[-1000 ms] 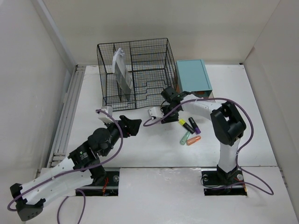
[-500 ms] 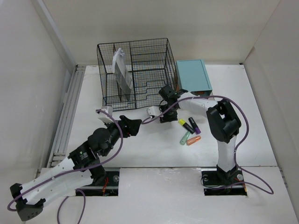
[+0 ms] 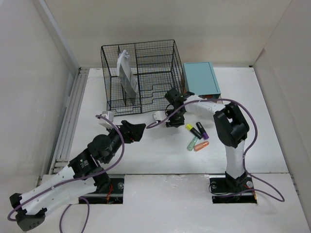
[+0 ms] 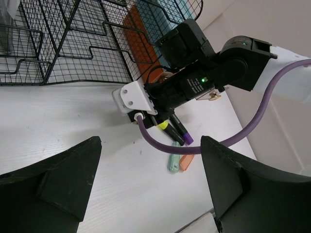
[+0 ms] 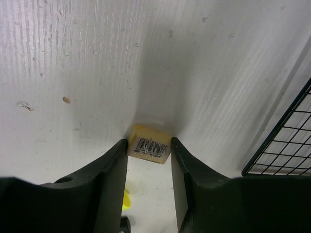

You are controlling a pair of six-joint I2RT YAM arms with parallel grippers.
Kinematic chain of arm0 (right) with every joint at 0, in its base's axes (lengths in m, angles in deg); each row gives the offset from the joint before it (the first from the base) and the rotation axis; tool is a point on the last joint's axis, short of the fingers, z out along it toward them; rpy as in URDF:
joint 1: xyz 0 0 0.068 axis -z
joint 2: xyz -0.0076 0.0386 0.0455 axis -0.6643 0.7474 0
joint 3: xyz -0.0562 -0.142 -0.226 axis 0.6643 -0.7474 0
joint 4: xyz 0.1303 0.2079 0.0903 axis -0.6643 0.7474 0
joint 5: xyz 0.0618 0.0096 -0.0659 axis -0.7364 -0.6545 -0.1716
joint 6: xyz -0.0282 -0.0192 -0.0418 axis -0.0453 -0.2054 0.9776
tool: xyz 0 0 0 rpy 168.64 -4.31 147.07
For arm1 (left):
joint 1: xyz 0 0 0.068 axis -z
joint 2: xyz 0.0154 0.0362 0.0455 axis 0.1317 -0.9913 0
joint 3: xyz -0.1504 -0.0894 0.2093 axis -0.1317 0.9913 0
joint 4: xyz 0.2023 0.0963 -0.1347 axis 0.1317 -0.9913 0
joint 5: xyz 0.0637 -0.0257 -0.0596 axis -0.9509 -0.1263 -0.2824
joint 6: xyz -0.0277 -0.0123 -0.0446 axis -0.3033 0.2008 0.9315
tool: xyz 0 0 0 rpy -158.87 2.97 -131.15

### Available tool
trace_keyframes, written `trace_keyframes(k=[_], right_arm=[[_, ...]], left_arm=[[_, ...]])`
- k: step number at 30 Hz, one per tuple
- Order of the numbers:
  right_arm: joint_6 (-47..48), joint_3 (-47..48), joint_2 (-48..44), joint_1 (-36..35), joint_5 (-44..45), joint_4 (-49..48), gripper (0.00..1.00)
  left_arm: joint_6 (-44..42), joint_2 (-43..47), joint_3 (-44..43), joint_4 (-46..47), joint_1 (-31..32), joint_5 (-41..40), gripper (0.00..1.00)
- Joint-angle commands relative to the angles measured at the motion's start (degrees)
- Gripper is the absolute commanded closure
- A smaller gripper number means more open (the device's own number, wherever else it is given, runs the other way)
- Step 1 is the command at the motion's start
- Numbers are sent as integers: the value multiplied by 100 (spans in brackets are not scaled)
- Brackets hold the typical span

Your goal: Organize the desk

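White matte desk [image 3: 146, 155], grey rail [image 3: 70, 116] along left edge. Carries black wire-mesh organizer [image 3: 146, 77] at back, teal drawer box [image 3: 200, 77] just beside it on right. Holds yellow highlighter [image 3: 193, 129] and purple highlighter [image 3: 202, 131] side by side right of middle; green highlighter [image 3: 193, 142] and orange highlighter [image 3: 201, 145] together just nearer. Bears small yellow block [image 5: 149, 145], barcode label showing, near organizer's front edge.

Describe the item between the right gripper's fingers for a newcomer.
On the white desk, before the black wire-mesh organizer's front right corner, the right gripper flanks a small yellow block. Unlike the nearby highlighters, it's squarish with a barcode label.
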Motion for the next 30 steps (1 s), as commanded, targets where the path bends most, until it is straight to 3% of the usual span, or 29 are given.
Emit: trace_keyframes(k=[1, 4, 11, 21, 30], right_arm=[[-17, -94, 147, -51, -225, 292, 68], [-139, -147, 6, -51, -278, 292, 74], [-262, -472, -556, -51, -532, 292, 75], [-711, -727, -2252, -51, -947, 239, 75], [-1325, -973, -3422, 1151, 167, -243, 75]], left_arm=[[27, 76, 3, 213, 19, 12, 19], [27, 76, 3, 213, 19, 12, 19], [27, 76, 56, 213, 19, 12, 19], [-25, 14, 56, 327, 19, 127, 19], [-78, -162, 56, 494, 19, 250, 19]])
